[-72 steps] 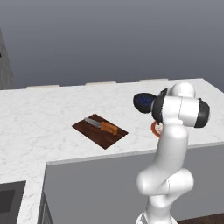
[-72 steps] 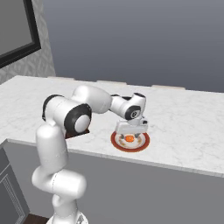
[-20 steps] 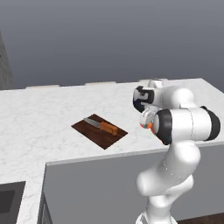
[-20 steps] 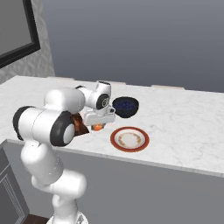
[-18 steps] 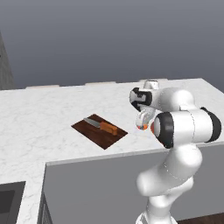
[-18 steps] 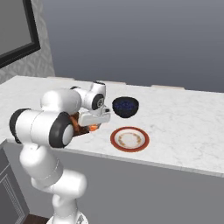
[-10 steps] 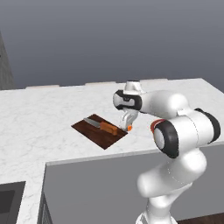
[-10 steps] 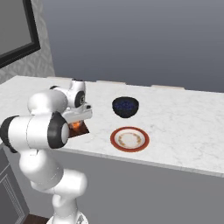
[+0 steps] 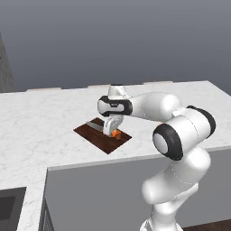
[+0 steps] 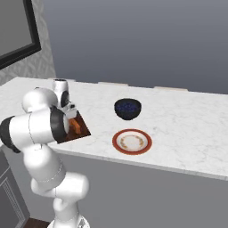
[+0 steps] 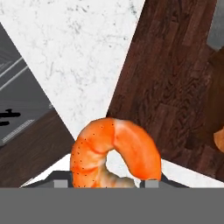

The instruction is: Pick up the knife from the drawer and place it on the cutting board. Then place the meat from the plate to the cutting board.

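The meat [image 11: 116,151] is orange with dark speckles, the cutting board [image 11: 168,83] dark reddish-brown woodgrain, the surface [image 9: 40,122] white grey-veined marble, the plate [image 10: 132,142] white, orange-red-rimmed, the bowl [image 10: 128,108] dark blue.

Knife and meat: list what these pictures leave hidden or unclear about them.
- Knife: left base view, the pincer covers all but some grey blade and the orange handle's end; right base view, the arm hides part of the cutting board.
- Meat: hand view, the bottom edge cuts it off, so the finger contact is unseen.
- Whether the meat touches the board: too small in the left base view.
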